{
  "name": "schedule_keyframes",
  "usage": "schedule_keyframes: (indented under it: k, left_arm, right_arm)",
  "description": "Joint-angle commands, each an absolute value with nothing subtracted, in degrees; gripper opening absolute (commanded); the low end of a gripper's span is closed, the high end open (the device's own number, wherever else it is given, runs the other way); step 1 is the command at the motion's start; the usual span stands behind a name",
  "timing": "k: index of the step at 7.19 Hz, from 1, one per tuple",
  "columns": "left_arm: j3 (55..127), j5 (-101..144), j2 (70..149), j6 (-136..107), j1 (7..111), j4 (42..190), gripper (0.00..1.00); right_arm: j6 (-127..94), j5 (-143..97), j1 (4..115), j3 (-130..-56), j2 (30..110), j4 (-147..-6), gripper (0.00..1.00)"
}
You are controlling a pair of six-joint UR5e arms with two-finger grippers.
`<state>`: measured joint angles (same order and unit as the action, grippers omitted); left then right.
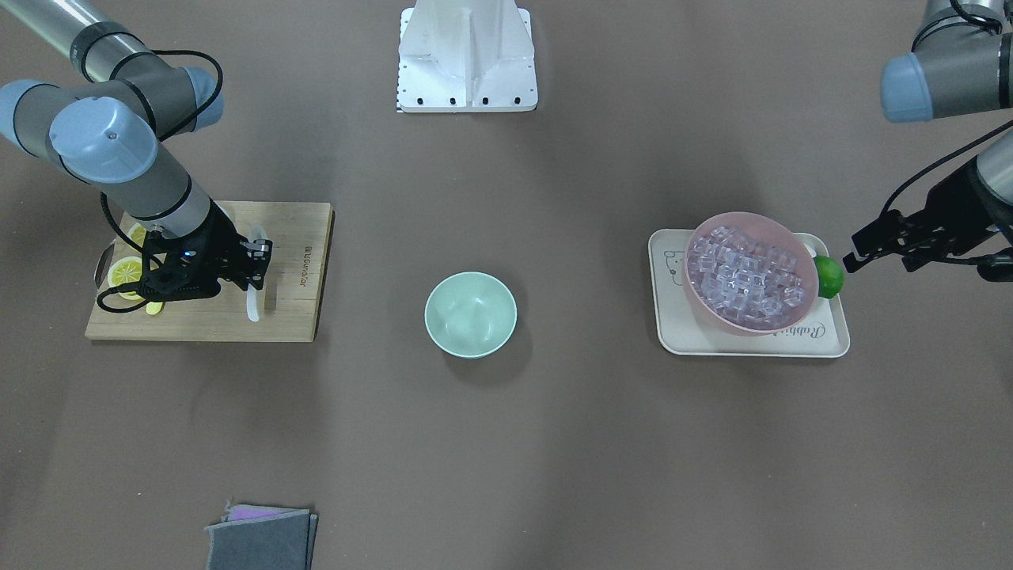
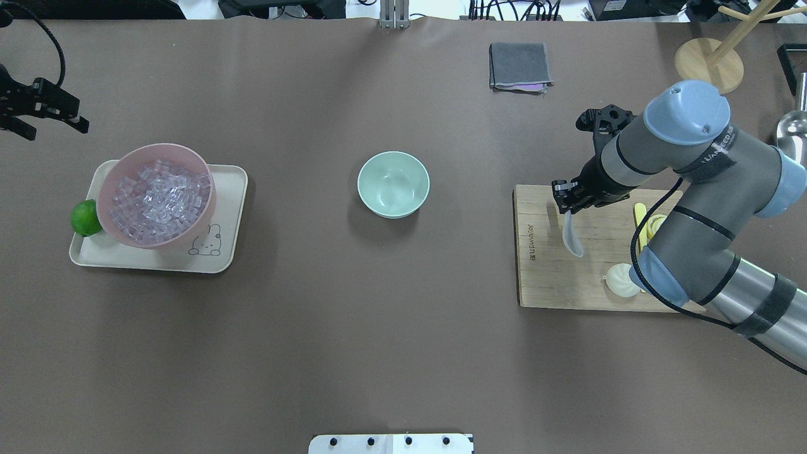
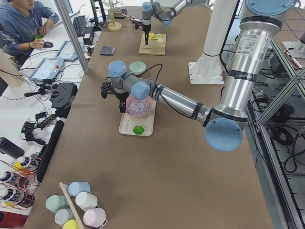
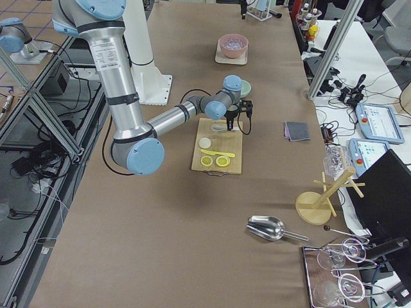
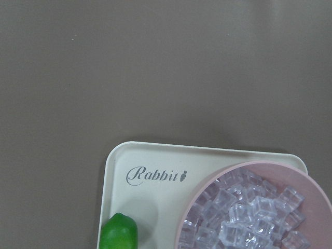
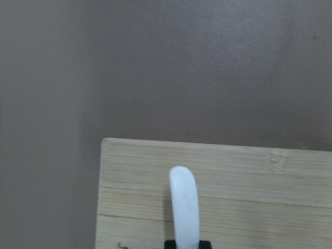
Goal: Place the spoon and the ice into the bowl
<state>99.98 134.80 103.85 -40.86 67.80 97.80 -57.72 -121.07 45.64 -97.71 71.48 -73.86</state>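
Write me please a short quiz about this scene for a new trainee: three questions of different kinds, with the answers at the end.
1. True or false: the bowl is empty.
2. Which gripper holds the spoon above the wooden board? A) left B) right C) neither
3. Short answer: where is the ice at this moment?

Key:
1. True.
2. B: the right gripper is shut on its handle.
3. In the pink bowl on the tray.
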Motion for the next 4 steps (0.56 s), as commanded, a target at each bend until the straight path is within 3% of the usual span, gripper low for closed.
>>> schedule_keyframes:
  k: [1, 4]
  left_arm:
    - [101.5, 130.7, 105.2, -44.0, 63.6, 97.6, 0.97]
    - [103.4, 127.2, 105.8, -44.1, 58.1, 97.5, 0.97]
  right_arm:
    - [-62.8, -121.5, 46.1, -97.8, 67.0, -75.0, 0.00]
    - [-72.9, -120.9, 45.5, -97.0, 57.1, -81.7, 0.00]
